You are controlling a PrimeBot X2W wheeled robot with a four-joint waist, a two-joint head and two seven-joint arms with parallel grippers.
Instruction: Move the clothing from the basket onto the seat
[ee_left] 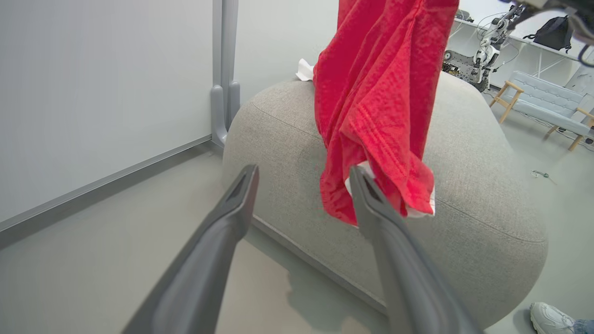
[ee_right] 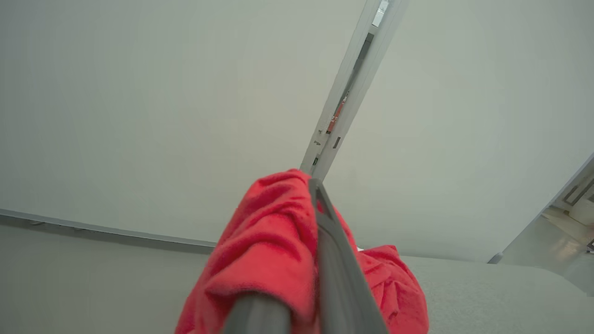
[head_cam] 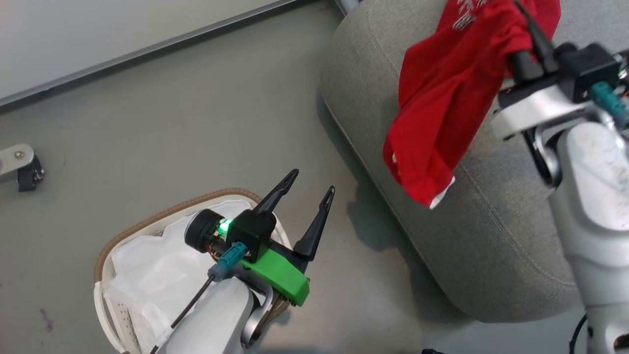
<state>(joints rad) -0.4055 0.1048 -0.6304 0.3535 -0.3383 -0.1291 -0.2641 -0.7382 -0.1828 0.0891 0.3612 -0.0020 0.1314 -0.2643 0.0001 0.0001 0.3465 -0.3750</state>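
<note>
My left gripper [head_cam: 313,181] hangs wide open and empty over the basket [head_cam: 162,216], my right gripper [ee_right: 312,190] pinched tight on the clothing [head_cam: 442,98] dangling above the seat [head_cam: 491,236]: placing step, so I'd lower, then release.

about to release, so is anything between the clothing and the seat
Nothing visible. The clothing hangs from the shut right gripper over the seat's corner; the open left gripper is off to the side, above the basket.
</note>
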